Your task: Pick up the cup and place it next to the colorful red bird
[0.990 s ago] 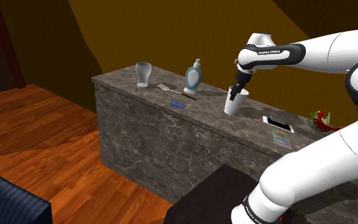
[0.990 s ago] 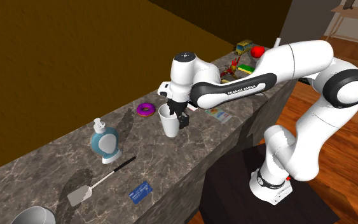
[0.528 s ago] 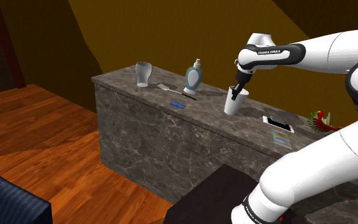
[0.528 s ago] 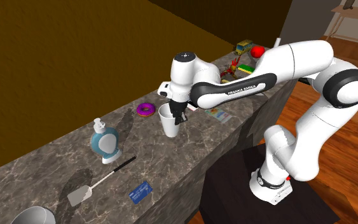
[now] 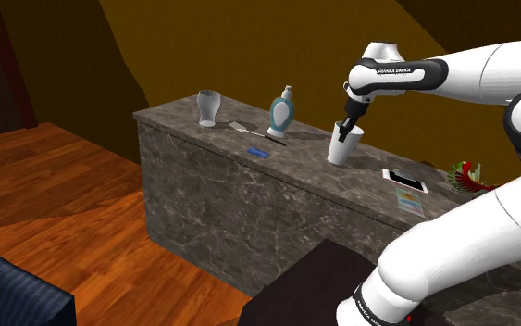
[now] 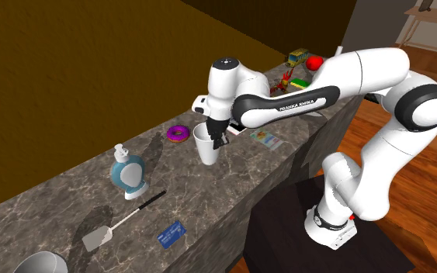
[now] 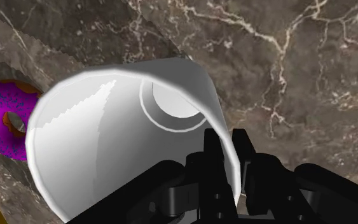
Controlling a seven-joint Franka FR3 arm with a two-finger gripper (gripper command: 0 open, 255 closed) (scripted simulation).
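Observation:
A plain white cup [image 5: 342, 149] stands upright over the dark marble counter [image 5: 203, 139], just above its top as far as I can tell. My black gripper [image 5: 346, 130] is shut on the cup's rim, one finger inside and one outside the wall. In the second exterior view the cup [image 6: 206, 147] hangs from the gripper [image 6: 218, 141] beside a purple doughnut. The wrist view looks down into the cup [image 7: 107, 140], with the gripper [image 7: 234, 167] pinching its wall. The red bird [image 5: 468, 176] lies further along the counter at the shoulder view's right, and appears as the red bird [image 6: 288, 78] in the second exterior view.
Along the counter lie a purple doughnut [image 6: 180, 133], a blue bottle [image 5: 281, 113], a spatula [image 6: 119, 225], a blue card [image 5: 257, 152], a phone [image 5: 405, 179], a colourful card [image 5: 410, 202] and a grey vase [image 5: 208, 106]. A toy car [image 6: 296, 56] and red ball [image 6: 315, 62] sit beyond the bird.
The fingers stood apart around the cup's wall a second ago and have closed on it. The hand and cup have since risen slightly.

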